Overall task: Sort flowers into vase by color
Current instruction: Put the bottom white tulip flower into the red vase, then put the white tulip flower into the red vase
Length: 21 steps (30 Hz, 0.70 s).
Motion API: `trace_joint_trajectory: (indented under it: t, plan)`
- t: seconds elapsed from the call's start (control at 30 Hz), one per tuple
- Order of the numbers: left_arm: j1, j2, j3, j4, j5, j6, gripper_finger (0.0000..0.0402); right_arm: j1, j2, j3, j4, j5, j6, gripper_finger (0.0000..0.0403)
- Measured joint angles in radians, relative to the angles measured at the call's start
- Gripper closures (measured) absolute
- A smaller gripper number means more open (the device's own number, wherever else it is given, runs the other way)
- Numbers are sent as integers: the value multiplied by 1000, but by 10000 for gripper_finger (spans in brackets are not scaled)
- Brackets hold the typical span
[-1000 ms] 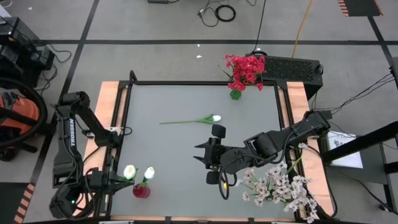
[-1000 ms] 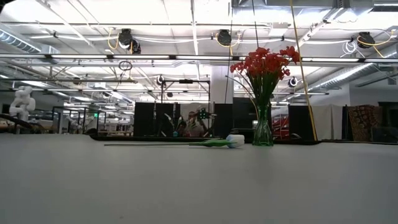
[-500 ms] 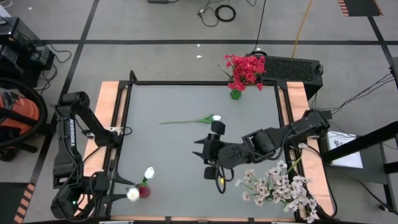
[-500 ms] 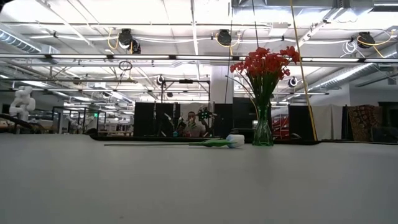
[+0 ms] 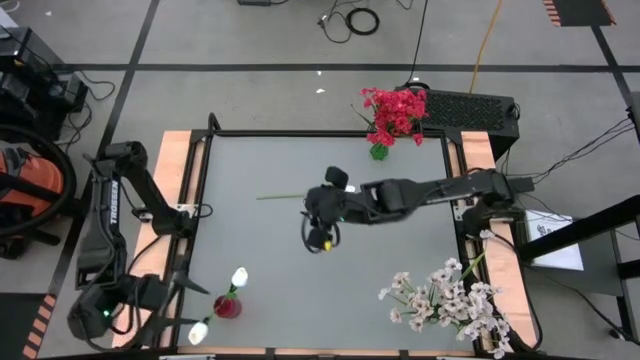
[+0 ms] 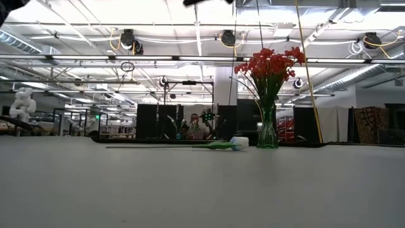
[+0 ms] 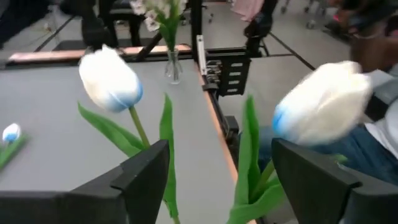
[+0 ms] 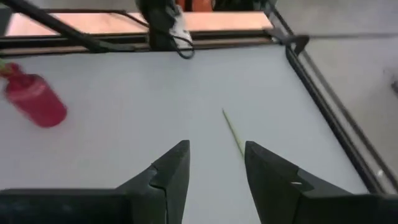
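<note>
From above, the right gripper (image 5: 318, 222) hangs over the middle of the table (image 5: 250, 250), right over the loose tulip (image 5: 290, 195), whose thin green stem pokes out beside it while the bud peeks out beside the arm; to take it cleanly the fingers should straddle the stem crosswise near the bud and close gently. The left gripper (image 5: 175, 318) waits at the near left corner by the red vase (image 5: 227, 306), which holds two white tulips (image 5: 239, 277), one leaning out toward the near table edge. At table height, the loose tulip lies flat just beside the clear vase of red flowers (image 6: 268, 69), and no gripper touches it. Through the left wrist camera, two white buds (image 7: 111, 79) stand close ahead of the left fingers (image 7: 144, 175), which are spread wide and hold nothing. Through the right wrist camera, the right fingers (image 8: 168, 171) are parted and empty, the stem lying on the table beyond the gap.
</note>
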State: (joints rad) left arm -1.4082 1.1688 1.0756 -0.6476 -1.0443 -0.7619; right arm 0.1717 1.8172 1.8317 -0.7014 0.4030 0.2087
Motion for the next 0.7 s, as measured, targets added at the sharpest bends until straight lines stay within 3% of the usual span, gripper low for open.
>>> trace_joint_trajectory:
  t: [0.2, 0.43, 0.7]
  plan:
    - [-52, -84, 25, 3, -9, 161, 114, -97, 38, 0, 4, -108, 38, 257]
    - [-48, -170, 32, 4, -161, 298, 115, -199, 78, 0, -8, -183, -7, 257]
    - [-1, -242, 32, 3, -186, 481, 153, -273, 164, 0, 5, -283, -100, 257]
